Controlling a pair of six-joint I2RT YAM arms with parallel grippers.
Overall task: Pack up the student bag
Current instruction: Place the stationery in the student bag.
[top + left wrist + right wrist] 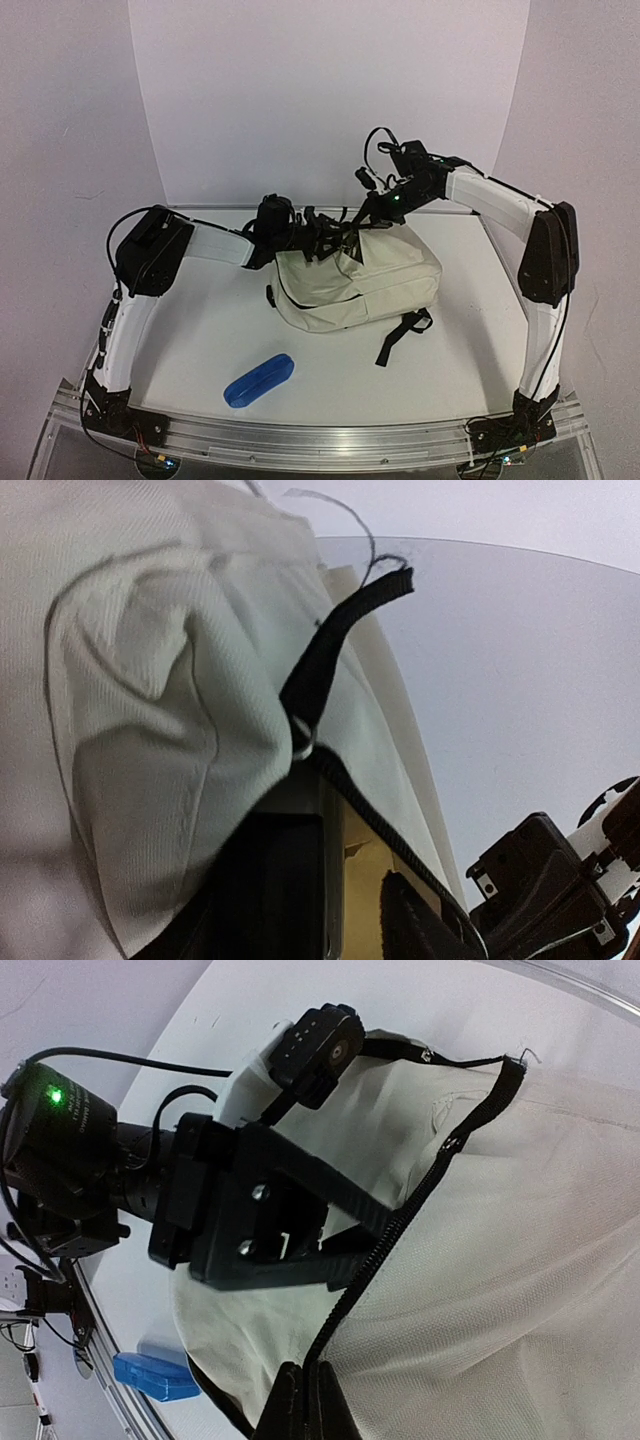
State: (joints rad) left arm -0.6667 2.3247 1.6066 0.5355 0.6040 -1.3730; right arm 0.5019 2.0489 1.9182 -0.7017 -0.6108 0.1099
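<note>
right gripper [303, 1402] pinches the zipper edge [400, 1225] of the student bag [372, 285]; left gripper [372, 1242] is beside it, whether open or closed i cannot tell. the blue pencil case [259, 379] lies well apart off the bag's near-left, nearer the left arm.

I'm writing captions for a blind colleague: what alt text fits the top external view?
A cream bag lies on the table, the left end effector and right end effector at its far edge. A blue pencil case lies apart, nearer the left arm's base.
</note>
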